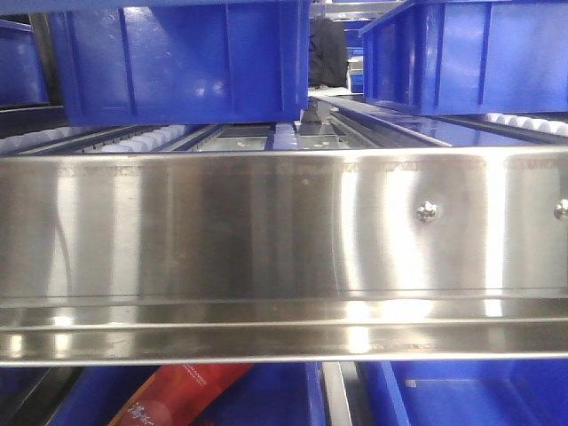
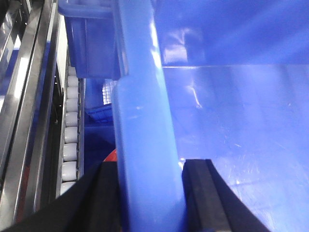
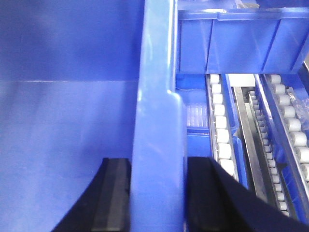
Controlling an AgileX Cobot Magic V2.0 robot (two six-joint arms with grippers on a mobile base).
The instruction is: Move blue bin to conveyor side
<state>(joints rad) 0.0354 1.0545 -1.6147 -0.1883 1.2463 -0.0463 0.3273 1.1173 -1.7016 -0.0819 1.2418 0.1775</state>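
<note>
The blue bin (image 2: 241, 121) fills both wrist views with its glossy inner walls. My left gripper (image 2: 150, 166) is shut on the bin's thick left rim (image 2: 140, 96), one black pad on each side of it. My right gripper (image 3: 158, 162) is shut the same way on the opposite rim (image 3: 157, 72), with the bin's inside (image 3: 63, 121) to its left. Neither gripper shows in the front view, and I cannot tell which blue surface there is the held bin. The conveyor side is in view.
A shiny steel rail (image 1: 284, 231) with screws spans the front view close up. White roller tracks (image 2: 70, 140) (image 3: 219, 130) run beside the bin. Other blue bins (image 1: 177, 62) (image 1: 470, 53) (image 3: 241, 43) stand ahead. A red packet (image 1: 191, 390) lies below the rail.
</note>
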